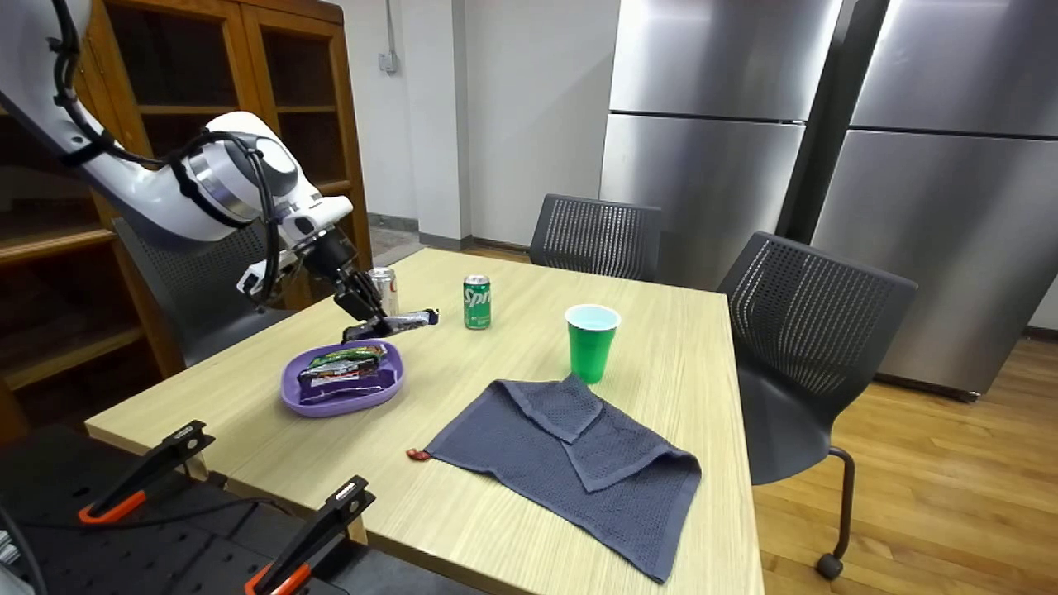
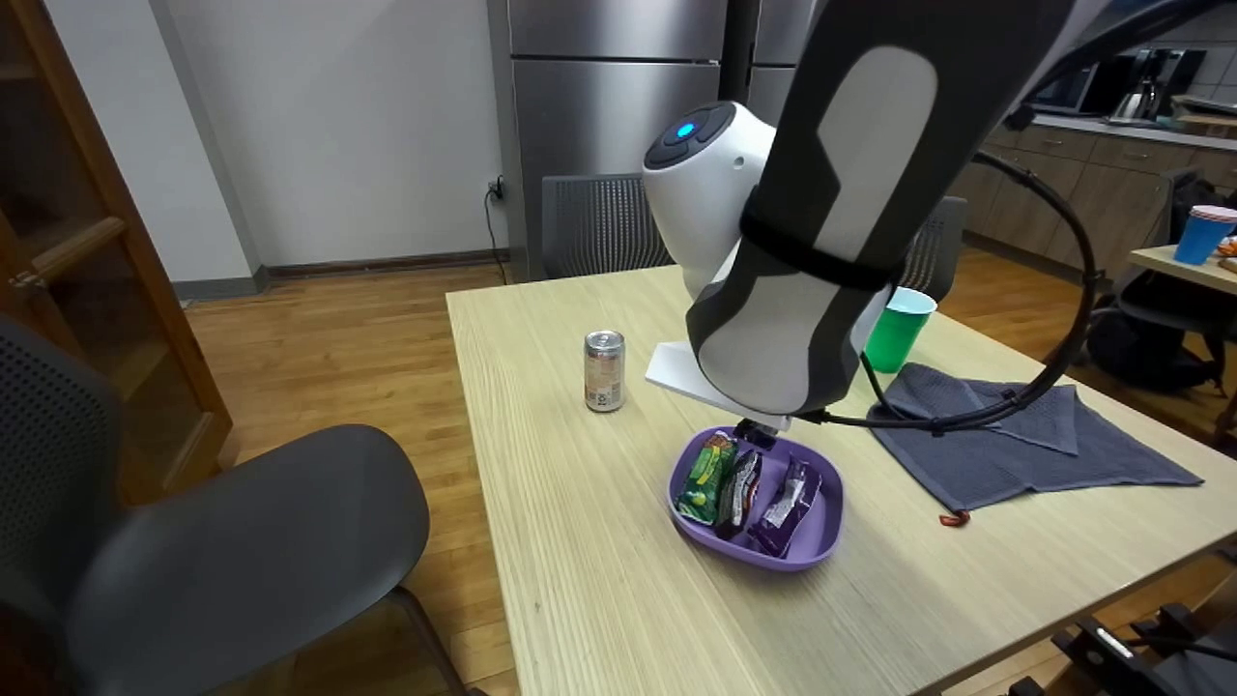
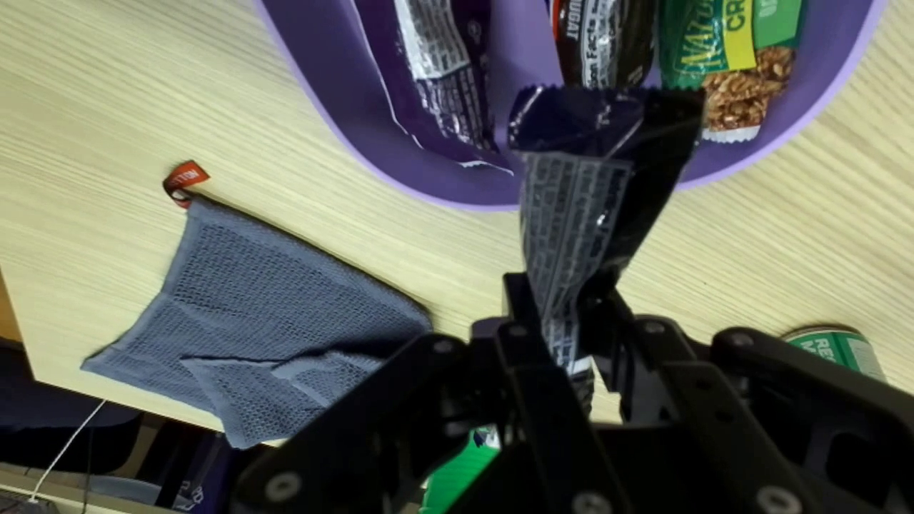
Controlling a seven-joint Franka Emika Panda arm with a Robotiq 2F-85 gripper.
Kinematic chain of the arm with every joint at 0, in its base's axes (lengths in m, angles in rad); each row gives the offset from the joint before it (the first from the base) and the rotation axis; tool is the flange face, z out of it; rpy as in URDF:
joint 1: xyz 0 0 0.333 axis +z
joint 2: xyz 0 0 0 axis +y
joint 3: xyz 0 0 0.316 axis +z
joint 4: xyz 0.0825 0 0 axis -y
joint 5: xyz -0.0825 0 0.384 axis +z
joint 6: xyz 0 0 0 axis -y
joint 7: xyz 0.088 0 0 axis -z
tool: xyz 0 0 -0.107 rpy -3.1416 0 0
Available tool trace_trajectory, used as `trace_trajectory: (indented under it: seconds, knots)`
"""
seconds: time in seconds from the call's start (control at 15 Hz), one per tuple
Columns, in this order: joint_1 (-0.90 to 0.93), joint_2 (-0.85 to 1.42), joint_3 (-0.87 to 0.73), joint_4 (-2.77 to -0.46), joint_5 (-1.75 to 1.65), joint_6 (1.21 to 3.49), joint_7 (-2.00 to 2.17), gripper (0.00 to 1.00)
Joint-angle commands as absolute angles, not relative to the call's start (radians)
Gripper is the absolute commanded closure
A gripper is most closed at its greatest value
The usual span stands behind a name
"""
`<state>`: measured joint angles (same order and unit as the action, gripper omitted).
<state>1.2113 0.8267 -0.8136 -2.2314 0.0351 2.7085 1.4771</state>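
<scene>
Snack bar in a dark, shiny wrapper sits in the grasp of the fingers, which are clenched on its lower end at the bottom centre of the wrist view; its loose end points to the top of that frame and covers part of the rim of a purple bowl. In an exterior view the bar juts rightward from the fingers, left of the frame's middle. Three wrapped bars lie in the bowl, side by side along the top of the wrist view: a purple bar, a brown bar and a green bar.

Around the bowl, the pale wooden surface carries more. A silver can stands upright near the middle of the frame in an exterior view. A soda can, green and upright, is right of the held bar. Farther over, a grey towel with folded corners spreads across the lower middle, and a green cup stands at its upper edge; whether they touch is hard to tell. The white arm stands in the way at the upper right of an exterior view, hiding the held bar there.

Beyond the surface come a black chair at right, a wooden cabinet at upper left and two steel refrigerators at upper right.
</scene>
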Motion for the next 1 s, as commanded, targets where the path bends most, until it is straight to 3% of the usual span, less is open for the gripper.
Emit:
trace_trajectory:
  seconds: [0.0, 0.93]
  knots:
    - [1.243, 0.769, -0.811, -2.257, -0.013, 2.64, 1.535, 0.94]
    - [1.159, 0.791, -0.672, -2.186, -0.076, 2.542, 1.552, 0.94]
